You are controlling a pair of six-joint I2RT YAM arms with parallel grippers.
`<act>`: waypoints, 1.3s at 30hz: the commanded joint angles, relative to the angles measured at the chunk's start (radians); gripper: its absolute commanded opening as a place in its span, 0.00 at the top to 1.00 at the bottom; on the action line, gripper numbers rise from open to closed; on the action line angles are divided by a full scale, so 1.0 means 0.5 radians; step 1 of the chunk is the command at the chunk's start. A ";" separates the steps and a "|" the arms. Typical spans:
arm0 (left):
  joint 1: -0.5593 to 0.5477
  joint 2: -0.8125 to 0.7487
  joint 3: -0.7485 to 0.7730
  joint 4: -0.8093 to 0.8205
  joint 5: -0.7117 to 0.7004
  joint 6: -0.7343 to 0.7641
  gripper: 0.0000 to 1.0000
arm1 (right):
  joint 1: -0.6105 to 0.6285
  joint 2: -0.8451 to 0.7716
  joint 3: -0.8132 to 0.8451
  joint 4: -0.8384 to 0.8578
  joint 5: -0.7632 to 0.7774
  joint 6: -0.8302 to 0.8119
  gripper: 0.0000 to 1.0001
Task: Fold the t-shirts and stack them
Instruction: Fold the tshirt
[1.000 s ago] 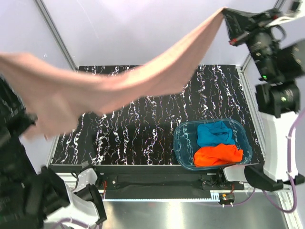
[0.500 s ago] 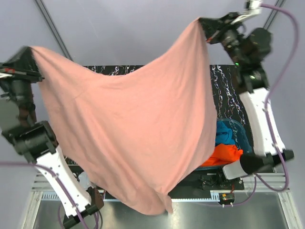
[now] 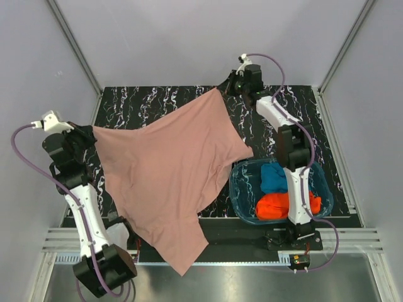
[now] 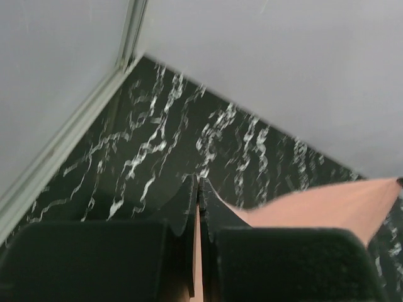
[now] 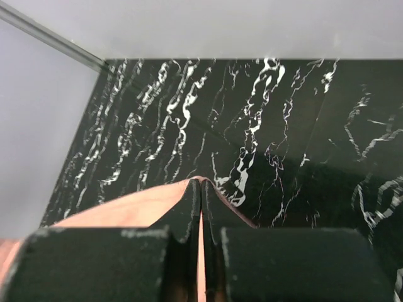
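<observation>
**Q:** Report the state of both pincers.

**A:** My left pincer [image 3: 90,129] is clamped on one corner of the pink t-shirt [image 3: 167,170], at the left edge of the surface [image 3: 151,100]. My right pincer [image 3: 228,88] is clamped on another corner at the far edge, near the middle. In each wrist view a thin strip of pink cloth shows between the pressed-together fingers. The held corners do not touch the surface.

**Q:** Where does the garment lie?

**A:** It spans between my two pincers and covers the left and centre of the surface. Its near end drapes over the near edge and onto the metal ledge [image 3: 252,283]. One side corner ends just beside the far left rim of the tub [image 3: 234,184].

**Q:** Where are the other t-shirts?

**A:** Both are crumpled inside the translucent blue tub at the near right of the surface. The blue t-shirt [image 3: 275,177] is at the far end and the orange-red t-shirt [image 3: 272,206] at the near end. The two are touching.

**Q:** Describe the surface and the room.

**A:** The surface is black with white marble veining. Plain pale grey walls [image 3: 189,38] enclose it on three sides. Slanted aluminium frame posts [image 3: 72,44] rise from the two far corners.
</observation>
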 commanded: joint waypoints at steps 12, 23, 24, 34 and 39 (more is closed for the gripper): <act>-0.026 0.908 -0.066 0.610 -0.066 0.080 1.00 | 0.026 0.750 0.962 0.022 -0.028 0.046 1.00; -0.078 1.203 0.232 0.672 -0.097 0.028 1.00 | 0.001 1.121 1.474 0.068 0.276 0.101 1.00; -0.078 1.194 0.241 0.681 -0.100 0.027 1.00 | -0.002 1.140 1.480 0.086 0.292 0.110 1.00; -0.099 1.203 0.394 0.696 -0.069 -0.015 1.00 | -0.017 1.168 1.536 0.151 0.430 0.138 1.00; -0.124 1.262 0.514 0.702 -0.075 -0.028 1.00 | -0.045 1.168 1.612 0.166 0.467 0.156 1.00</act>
